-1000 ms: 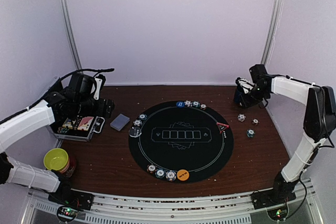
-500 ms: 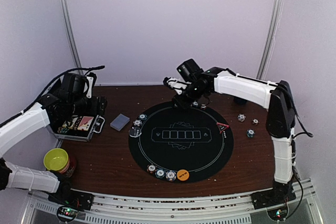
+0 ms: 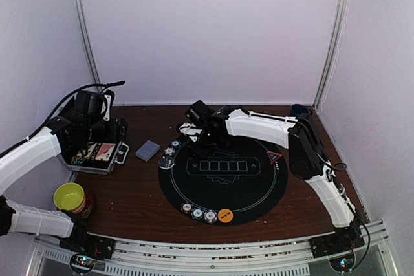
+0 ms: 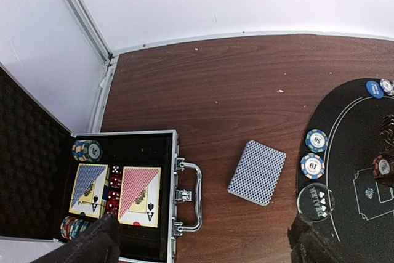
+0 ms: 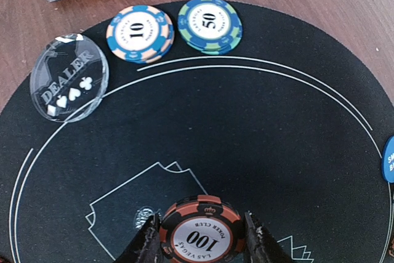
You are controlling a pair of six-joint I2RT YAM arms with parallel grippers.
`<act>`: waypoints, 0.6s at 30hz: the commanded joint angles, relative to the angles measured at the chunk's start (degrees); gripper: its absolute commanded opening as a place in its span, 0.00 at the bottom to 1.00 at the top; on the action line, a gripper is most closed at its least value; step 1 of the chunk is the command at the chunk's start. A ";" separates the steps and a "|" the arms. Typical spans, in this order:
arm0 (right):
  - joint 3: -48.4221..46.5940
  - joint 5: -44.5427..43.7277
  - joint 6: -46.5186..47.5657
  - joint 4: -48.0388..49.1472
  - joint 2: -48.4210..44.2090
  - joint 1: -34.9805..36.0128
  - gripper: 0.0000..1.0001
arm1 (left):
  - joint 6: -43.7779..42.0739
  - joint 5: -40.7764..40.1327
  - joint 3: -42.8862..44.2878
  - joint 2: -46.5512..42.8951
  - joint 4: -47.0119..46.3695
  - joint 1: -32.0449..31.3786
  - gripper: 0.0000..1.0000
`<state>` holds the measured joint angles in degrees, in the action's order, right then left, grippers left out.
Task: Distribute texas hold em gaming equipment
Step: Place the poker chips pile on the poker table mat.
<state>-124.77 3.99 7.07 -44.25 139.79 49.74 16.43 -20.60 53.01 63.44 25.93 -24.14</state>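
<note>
- Right fingers pinched a black-and-orange striped round "100" poker chip.
- A low, flat release beside the green "50" chip ahead of them seemed best.
- Left fingers stood spread.

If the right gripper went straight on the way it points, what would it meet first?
Probably the black mat just ahead, with the 100 chip it holds touching first. How far above the mat it hangs is unclear.

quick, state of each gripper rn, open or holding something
left gripper: open, holding nothing.
right gripper: closed on a black-and-orange 100 chip, over the black mat.
</note>
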 commanded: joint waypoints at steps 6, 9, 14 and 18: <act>-0.28 -1.20 0.39 1.09 2.64 -0.31 0.36 | 0.83 0.64 -2.15 -0.95 -6.19 2.51 0.98; 1.15 -0.53 0.58 1.80 2.73 -0.28 0.37 | 1.09 1.12 -2.77 -2.10 -7.49 3.17 0.98; 2.29 -0.01 1.18 1.91 3.44 -0.18 0.40 | -0.22 2.37 -3.31 -1.87 -8.40 3.29 0.98; 1.77 -0.23 1.71 0.89 4.00 -0.25 0.52 | -0.90 5.42 -1.69 0.61 -6.53 3.22 0.98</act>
<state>-123.20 3.64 7.79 -42.63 142.54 49.63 16.40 -18.52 50.17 62.33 20.88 -21.30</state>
